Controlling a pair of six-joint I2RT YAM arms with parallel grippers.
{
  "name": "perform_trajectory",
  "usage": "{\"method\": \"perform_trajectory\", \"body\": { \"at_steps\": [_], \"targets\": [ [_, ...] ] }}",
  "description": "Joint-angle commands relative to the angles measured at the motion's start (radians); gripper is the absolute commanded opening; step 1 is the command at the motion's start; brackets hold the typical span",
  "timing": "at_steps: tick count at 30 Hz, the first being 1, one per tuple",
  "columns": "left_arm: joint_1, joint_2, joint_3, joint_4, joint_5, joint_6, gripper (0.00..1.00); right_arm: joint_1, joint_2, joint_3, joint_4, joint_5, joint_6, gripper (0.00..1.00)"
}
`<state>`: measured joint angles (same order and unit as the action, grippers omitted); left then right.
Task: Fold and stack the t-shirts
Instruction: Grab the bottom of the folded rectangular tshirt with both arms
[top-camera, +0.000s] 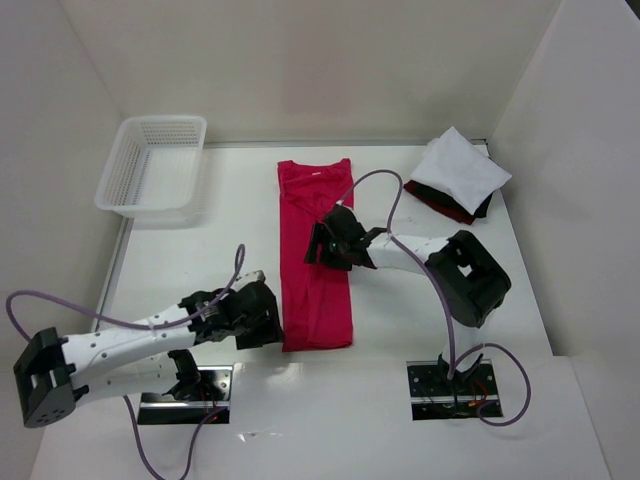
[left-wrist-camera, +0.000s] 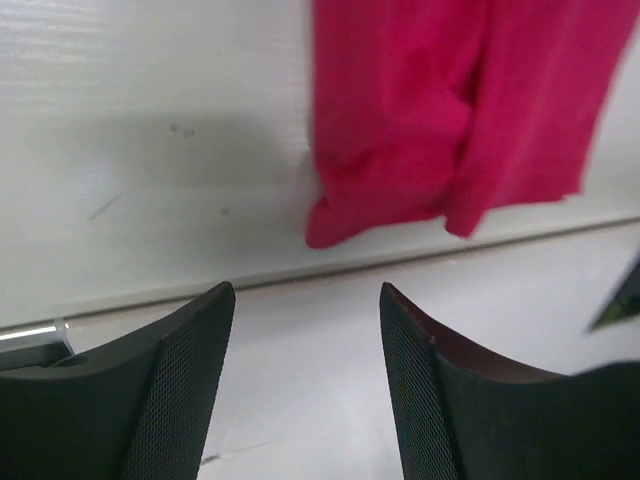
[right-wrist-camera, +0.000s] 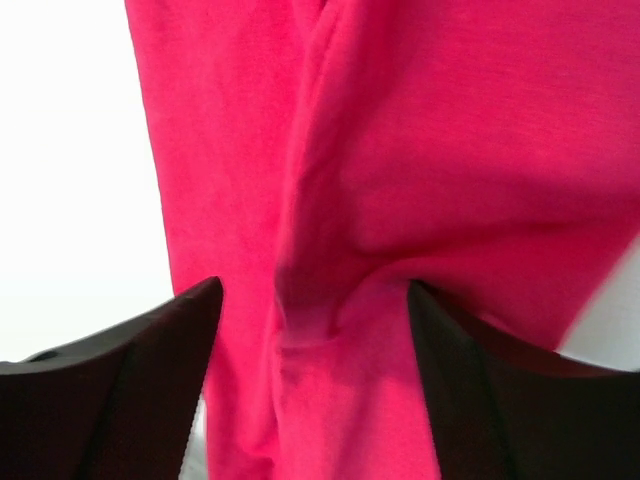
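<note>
The crimson red t-shirt (top-camera: 316, 260) lies folded lengthwise into a long narrow strip down the middle of the table. My right gripper (top-camera: 320, 246) is open over its middle. In the right wrist view the red cloth (right-wrist-camera: 400, 150) fills most of the frame and a raised crease runs between the open jaws (right-wrist-camera: 312, 290). My left gripper (top-camera: 268, 320) is open and empty, just left of the strip's near corner. The left wrist view shows that corner (left-wrist-camera: 440, 120) ahead of the gripper (left-wrist-camera: 305, 292). The folded white t-shirt (top-camera: 460, 168) lies on the dark maroon-black t-shirt (top-camera: 448, 206) at the back right.
A white plastic mesh basket (top-camera: 152, 165) stands at the back left. White walls close in the table on the left, back and right. The arm bases (top-camera: 452, 388) sit at the near edge.
</note>
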<state>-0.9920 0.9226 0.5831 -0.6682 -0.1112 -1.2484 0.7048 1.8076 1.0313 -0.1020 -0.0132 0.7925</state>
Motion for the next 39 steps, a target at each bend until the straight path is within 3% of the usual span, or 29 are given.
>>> {"method": "perform_trajectory", "body": {
  "at_steps": [1,5,9,13,14,17,25,32,39],
  "targets": [
    [-0.004,0.111,0.047,0.042,-0.028,0.062,0.68,0.007,-0.085,-0.02,-0.077,0.068,-0.026,0.81],
    [-0.004,0.209,0.075,0.093,-0.038,0.093,0.68,0.007,-0.247,-0.082,-0.099,0.078,0.008,0.91],
    [-0.004,0.263,0.084,0.143,-0.038,0.102,0.67,0.007,-0.419,-0.198,-0.137,0.093,0.065,0.91],
    [-0.004,0.309,0.084,0.188,-0.038,0.113,0.66,0.007,-0.552,-0.332,-0.162,0.072,0.14,0.81],
    [-0.004,0.333,0.084,0.203,-0.038,0.113,0.64,0.007,-0.566,-0.362,-0.162,0.071,0.157,0.74],
    [-0.004,0.376,0.084,0.217,-0.028,0.122,0.64,0.016,-0.593,-0.468,-0.157,0.038,0.2,0.71],
    [-0.004,0.387,0.075,0.236,-0.028,0.113,0.64,0.153,-0.574,-0.531,-0.137,0.036,0.306,0.65],
    [-0.004,0.387,0.043,0.255,-0.01,0.083,0.64,0.229,-0.603,-0.591,-0.137,0.006,0.375,0.51],
    [-0.004,0.387,-0.009,0.289,0.011,0.055,0.63,0.303,-0.585,-0.617,-0.102,-0.004,0.418,0.48]
  ]
}}
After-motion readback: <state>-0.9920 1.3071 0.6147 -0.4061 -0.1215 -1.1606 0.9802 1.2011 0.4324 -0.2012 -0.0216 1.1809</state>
